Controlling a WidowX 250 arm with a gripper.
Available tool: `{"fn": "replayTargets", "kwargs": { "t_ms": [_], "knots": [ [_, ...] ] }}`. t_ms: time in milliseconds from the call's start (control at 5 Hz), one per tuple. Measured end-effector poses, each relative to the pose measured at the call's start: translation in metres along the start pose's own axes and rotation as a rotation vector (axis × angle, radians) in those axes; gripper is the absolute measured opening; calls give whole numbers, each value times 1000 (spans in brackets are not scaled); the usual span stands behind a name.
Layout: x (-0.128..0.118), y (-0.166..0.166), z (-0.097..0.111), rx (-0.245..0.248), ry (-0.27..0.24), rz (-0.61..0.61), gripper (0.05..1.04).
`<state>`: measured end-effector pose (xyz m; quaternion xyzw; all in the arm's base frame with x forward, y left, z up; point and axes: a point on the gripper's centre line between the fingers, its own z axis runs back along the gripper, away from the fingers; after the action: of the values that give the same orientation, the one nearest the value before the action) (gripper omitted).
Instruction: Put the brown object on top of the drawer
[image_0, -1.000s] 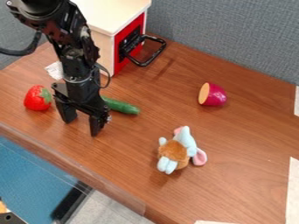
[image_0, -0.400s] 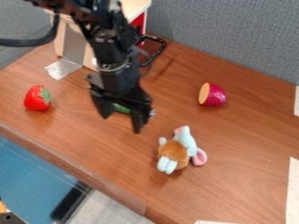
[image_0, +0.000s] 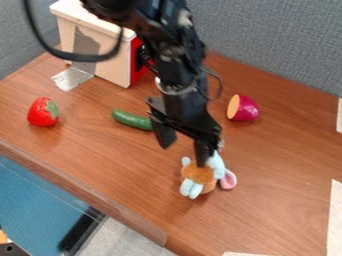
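Observation:
My gripper (image_0: 183, 154) hangs over the middle of the table, its two fingers spread apart with nothing between them. Just below it in the view lies the brown object, a plush toy (image_0: 199, 172) with a brown body and pale blue and pink parts. The right finger covers the toy's upper edge; whether they touch I cannot tell. At the upper left stands the drawer, a cream box (image_0: 93, 31) with a red front, partly hidden behind the arm.
A green cucumber (image_0: 131, 120) lies left of the gripper, and a red strawberry (image_0: 43, 112) is farther left. The cut purple vegetable (image_0: 243, 108) sits to the right. The table's front edge (image_0: 87, 195) runs along the lower left.
The arm and open gripper have moved right and slightly toward the front, from beside the strawberry to the plush toy. More of the box's top and side now shows. The objects have stayed put.

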<state>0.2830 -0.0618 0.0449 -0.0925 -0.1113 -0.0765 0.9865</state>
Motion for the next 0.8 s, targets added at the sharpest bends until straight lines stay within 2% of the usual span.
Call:
{"fn": "replayTargets", "kwargs": {
  "t_ms": [200,400,600,800],
  "knots": [
    [5,-11,-16,-13,28,-8,999],
    [5,-16,-32,-4,67,-15,999],
    [5,-10,-49,20,117,-5,1000],
    [7,-9,-52,50,119,2,948]
  ]
}}
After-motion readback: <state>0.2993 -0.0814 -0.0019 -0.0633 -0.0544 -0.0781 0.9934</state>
